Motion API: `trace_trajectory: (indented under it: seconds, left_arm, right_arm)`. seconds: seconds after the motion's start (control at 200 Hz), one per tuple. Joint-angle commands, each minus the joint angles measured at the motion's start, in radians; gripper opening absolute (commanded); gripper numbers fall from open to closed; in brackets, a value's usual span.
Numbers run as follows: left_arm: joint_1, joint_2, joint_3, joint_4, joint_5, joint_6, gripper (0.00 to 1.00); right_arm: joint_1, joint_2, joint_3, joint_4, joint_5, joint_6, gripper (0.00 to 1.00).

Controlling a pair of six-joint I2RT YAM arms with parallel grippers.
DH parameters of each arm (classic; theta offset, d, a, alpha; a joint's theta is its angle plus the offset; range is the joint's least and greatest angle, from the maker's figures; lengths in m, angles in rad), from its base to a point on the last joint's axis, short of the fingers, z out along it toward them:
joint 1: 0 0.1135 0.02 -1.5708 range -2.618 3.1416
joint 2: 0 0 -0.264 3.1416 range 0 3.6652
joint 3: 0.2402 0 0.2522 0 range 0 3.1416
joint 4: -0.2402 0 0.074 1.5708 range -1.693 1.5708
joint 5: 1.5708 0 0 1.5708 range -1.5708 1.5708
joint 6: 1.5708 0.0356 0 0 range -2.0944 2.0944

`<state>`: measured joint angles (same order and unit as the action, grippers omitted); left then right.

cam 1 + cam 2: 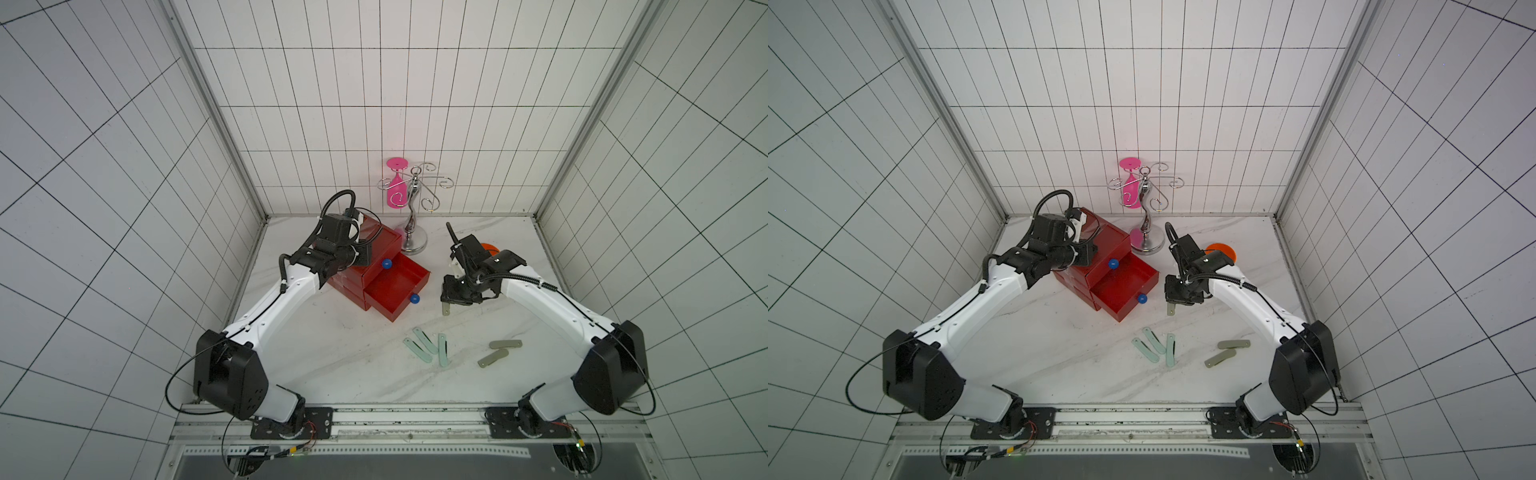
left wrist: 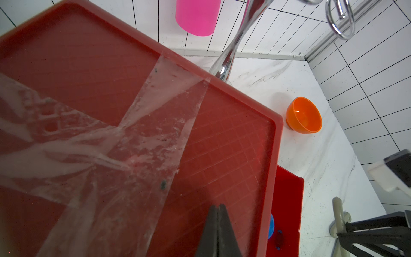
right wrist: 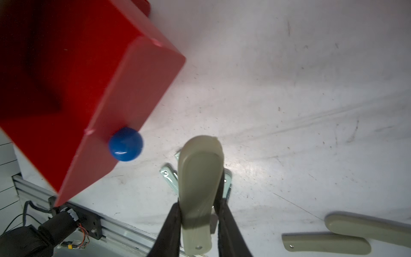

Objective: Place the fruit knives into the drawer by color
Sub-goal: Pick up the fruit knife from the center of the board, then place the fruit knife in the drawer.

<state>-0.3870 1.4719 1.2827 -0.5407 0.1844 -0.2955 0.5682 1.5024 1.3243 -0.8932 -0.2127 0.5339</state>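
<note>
Grey-olive flat plastic knife [image 3: 198, 189] is clamped across its width in the right pincer [image 3: 200, 201]. Jaws are narrowed to the strip, and its rounded end sticks out past the tips. In both top views it hangs just right of the open drawer [image 1: 395, 284], near the drawer's blue ball knob [image 1: 414, 298], and appears clear of the counter. It's not over the drawer yet.

Left pincer [image 2: 219, 209] is fully closed and empty, tips at the taped top of the red translucent plastic chest of three drawers [image 1: 384, 239]. Looks like it's bracing the chest; contact not certain.

The open drawer sits below the top one. Middle or bottom, can't tell. No knife visible inside it from above.

On the white marbled counter [image 1: 332, 353]: three mint green knives [image 1: 442, 350] near centre, two more grey-olive knives [image 1: 505, 344] to their right. No peach ones in view.

Step in hand, my read: carry and drop. To do it well:
- move left and slightly far until the whole strip is inside the rim, not just the tip
- clear the front wall and knob, since the strip hangs low
- lower before release; it's light and flat, so it may bounce or lean on a wall
- keep the left pincer down so the chest doesn't slide
- use the same drawer for the other two grey-olive ones
</note>
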Motion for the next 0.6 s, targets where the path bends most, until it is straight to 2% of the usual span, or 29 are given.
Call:
trace_trajectory:
  seconds: [0.0,0.265,0.595]
  left_arm:
    - [0.005,0.044,-0.041,-0.202,-0.019,0.001,0.00]
    - [0.010,0.039,-0.041,-0.202,-0.016,-0.001,0.00]
    - [0.013,0.042,-0.040,-0.201,-0.013,0.001,0.00]
  right_arm:
    - [0.058,0.018,0.169,-0.031,0.002,0.015,0.21]
    - [0.163,0.111,0.294,0.028,0.034,0.030,0.21]
    - [0.214,0.248,0.355,0.129,0.032,0.080,0.21]
